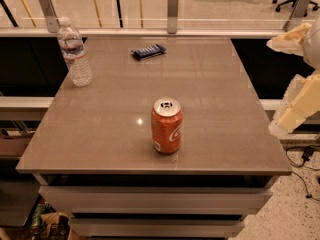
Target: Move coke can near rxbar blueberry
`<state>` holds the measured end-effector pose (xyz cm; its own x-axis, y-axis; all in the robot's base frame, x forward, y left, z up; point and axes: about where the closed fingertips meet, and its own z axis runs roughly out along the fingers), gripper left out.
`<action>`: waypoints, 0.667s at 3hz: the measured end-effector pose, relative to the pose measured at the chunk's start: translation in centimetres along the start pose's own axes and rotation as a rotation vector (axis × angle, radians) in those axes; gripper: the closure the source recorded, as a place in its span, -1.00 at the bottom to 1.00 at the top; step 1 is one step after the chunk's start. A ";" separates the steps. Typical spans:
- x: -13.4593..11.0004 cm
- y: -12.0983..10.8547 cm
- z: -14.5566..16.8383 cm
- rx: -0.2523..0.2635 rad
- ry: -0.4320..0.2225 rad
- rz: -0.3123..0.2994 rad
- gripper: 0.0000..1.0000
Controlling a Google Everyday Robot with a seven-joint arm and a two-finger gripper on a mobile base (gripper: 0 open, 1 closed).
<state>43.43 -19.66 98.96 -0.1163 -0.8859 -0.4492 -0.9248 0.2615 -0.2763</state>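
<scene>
The coke can [167, 126] stands upright on the grey table [110, 124], near the front and a little right of the middle. It is orange-red with white script and a silver top. The rxbar blueberry [148, 51], a flat dark blue bar, lies at the far side of the table, well behind the can. My gripper [294, 79] is at the right edge of the view, off the table's right side and above floor level. It is cream coloured, away from the can, and holds nothing.
A clear plastic water bottle [74, 52] stands at the table's far left. A glass railing with metal posts [173, 4] runs behind the table. Cables lie on the speckled floor [300, 159] at the right.
</scene>
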 end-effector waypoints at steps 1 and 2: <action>-1.1 0.7 0.2 -0.031 -0.176 -0.007 -1.00; -2.1 1.4 1.5 -0.076 -0.370 -0.007 -1.00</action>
<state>42.90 -16.85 98.30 0.0163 -0.6853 -0.7280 -0.9509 0.2144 -0.2232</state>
